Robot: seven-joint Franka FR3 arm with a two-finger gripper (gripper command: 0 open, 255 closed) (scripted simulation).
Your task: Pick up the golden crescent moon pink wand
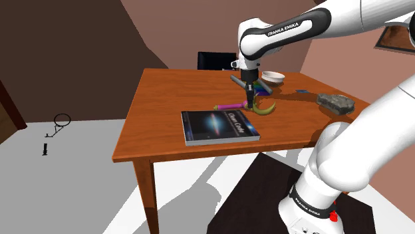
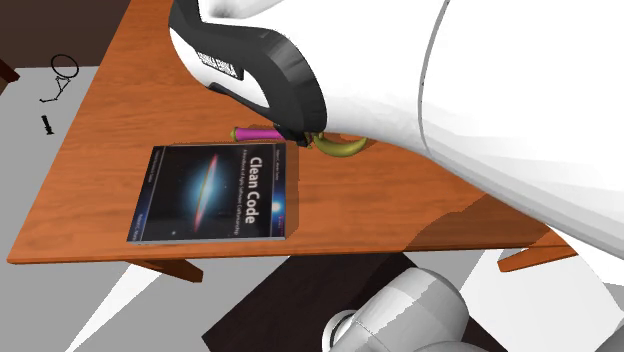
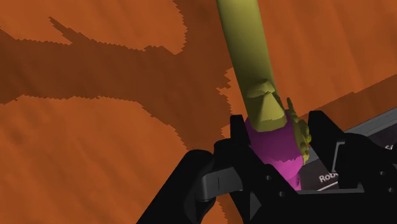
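Wooden table [image 1: 159,100] with "Clean Code" book [image 1: 219,126], hand [image 3: 278,127] of "FRANKA EMIKA" arm [image 1: 286,30] open around pink-gold wand [image 3: 245,57].

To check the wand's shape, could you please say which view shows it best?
The shoulder view: the wand shows magenta handle and olive-gold crescent either side of the hand. In the second exterior view the arm hides its middle; the wrist view gives a close-up of its neck between the open fingers.

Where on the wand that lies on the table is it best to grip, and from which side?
Grip the wand on its straight pink handle, beside the curved golden crescent, coming from above. It lies flat on the table, and the slim handle fits inside the pincer.
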